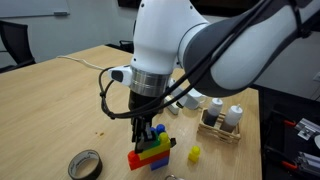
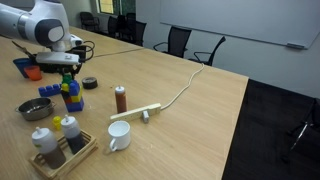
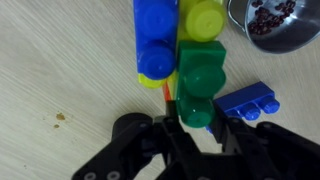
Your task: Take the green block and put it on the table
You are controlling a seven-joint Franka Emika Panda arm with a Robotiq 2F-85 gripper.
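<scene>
Wrist view: we log the gripper (image 3: 197, 128) narrowed on the green block (image 3: 200, 80), fingers (image 3: 226, 132) against both sides of its near end. The green block sits in the block stack held above the table (image 3: 60, 70), at 3 o'clock from the blue block (image 3: 155, 40) and 6 o'clock from the yellow block (image 3: 203, 20). Metal bowl (image 3: 275, 25) at 1 o'clock.

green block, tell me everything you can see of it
The green block is a glossy plastic brick with two round studs showing in the wrist view. It sits in a stack held above the wooden table, touching a blue block and a yellow block. The gripper straddles one end and has it clamped.
</scene>
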